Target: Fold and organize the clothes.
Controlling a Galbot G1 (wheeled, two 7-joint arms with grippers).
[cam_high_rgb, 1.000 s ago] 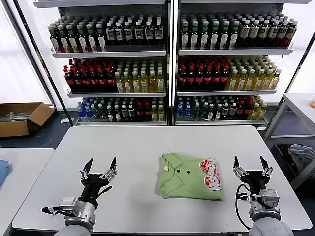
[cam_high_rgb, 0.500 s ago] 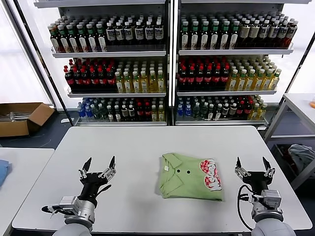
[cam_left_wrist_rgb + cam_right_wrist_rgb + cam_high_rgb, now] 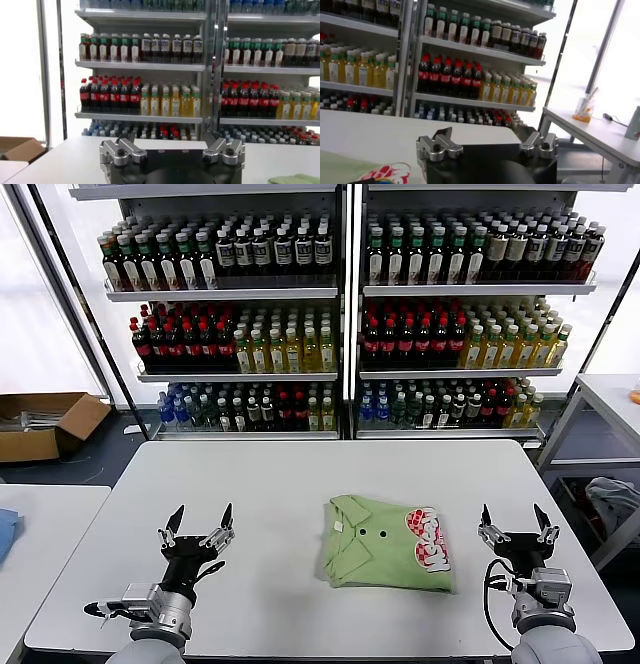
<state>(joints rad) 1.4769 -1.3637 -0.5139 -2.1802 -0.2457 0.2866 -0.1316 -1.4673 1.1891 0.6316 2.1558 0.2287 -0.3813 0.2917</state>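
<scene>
Nothing much has shifted since a second ago: the soft light green polo shirt (image 3: 388,543) lies folded on the white desk (image 3: 290,484), between the left pincer (image 3: 198,526) and right pincer (image 3: 516,523), both released and apart from it. Folding seems finished; any squaring-up should press edges gently, avoiding the collar.

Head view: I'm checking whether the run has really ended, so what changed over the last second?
Almost nothing. The right gripper shifted slightly to the right and the left gripper barely shifted; both are open, holding nothing. The folded green polo shirt stayed put on the table.
</scene>
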